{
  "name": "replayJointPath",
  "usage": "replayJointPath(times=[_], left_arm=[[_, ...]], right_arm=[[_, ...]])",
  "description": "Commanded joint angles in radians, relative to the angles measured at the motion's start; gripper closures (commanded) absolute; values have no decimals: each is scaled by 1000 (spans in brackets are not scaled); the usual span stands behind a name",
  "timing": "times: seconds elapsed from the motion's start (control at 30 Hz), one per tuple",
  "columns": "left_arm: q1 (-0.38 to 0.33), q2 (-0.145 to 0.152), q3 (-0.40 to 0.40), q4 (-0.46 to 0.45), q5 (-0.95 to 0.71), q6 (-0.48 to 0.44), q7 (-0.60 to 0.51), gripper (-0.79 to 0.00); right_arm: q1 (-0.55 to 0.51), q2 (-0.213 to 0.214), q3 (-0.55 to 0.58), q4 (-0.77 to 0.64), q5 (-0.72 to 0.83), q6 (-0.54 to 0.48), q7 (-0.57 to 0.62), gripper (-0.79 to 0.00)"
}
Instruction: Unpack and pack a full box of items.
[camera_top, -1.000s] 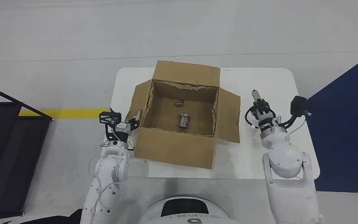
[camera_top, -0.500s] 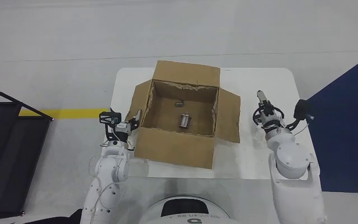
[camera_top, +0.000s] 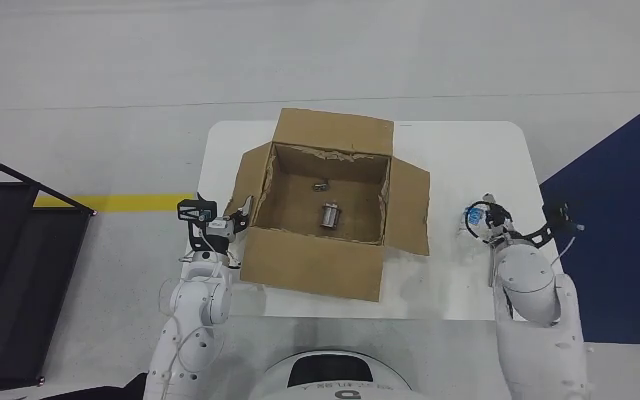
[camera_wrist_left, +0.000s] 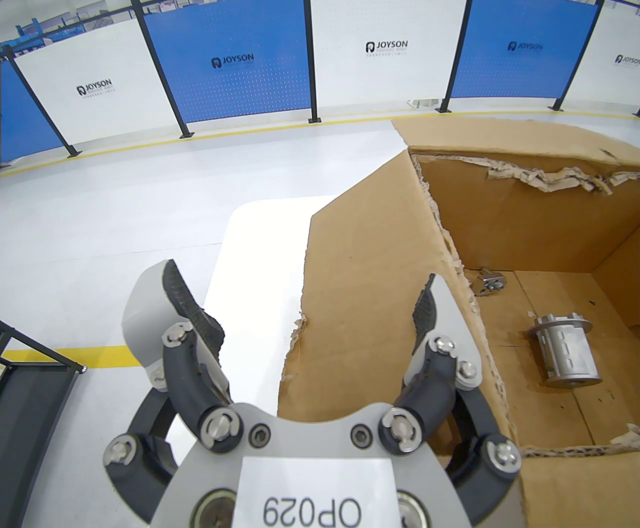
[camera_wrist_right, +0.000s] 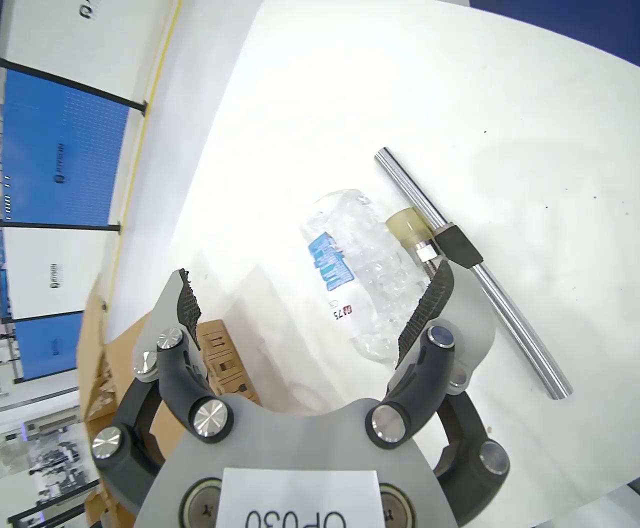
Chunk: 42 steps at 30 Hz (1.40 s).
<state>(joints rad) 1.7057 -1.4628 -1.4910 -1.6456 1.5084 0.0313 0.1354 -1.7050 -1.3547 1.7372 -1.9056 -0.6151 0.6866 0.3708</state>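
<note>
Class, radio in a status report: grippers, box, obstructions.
Left gripper open beside box; right gripper open over bag, rod alongside. Two metal parts inside.

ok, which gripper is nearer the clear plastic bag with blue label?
Right. The right gripper hovers just over the bag; left gripper sits beside the brown cardboard box, at its left flap.

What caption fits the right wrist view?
Open right claw facing a clear plastic bag beside a steel rod on the white table.

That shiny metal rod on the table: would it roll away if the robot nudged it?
Probably a little: the metal rod is round and smooth, but the black block on it would likely stop the roll. It looks stiff and fairly heavy for its size.
</note>
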Motion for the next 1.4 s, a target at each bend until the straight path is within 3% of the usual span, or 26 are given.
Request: replayJointPath(times=[0.0, 0.17, 0.53, 0.8, 0.97, 1.37], left_arm=[[0, 0, 0, 0, 0, 0, 0, -785], [0, 0, 0, 0, 0, 0, 0, -785], [0, 0, 0, 0, 0, 0, 0, -785], [0, 0, 0, 0, 0, 0, 0, -785], [0, 0, 0, 0, 0, 0, 0, -785], [0, 0, 0, 0, 0, 0, 0, -785]], right_arm=[[45, 1, -47, 56, -74, 51, -5, -785], [78, -2, -136, 102, -178, 106, -24, -785], [45, 2, -263, 81, -356, 79, 31, -785], [17, 3, -186, 22, -319, 98, 39, -785], [20, 8, -138, 61, -321, 105, 86, -785], [100, 8, -228, 163, -449, 117, 185, -785]])
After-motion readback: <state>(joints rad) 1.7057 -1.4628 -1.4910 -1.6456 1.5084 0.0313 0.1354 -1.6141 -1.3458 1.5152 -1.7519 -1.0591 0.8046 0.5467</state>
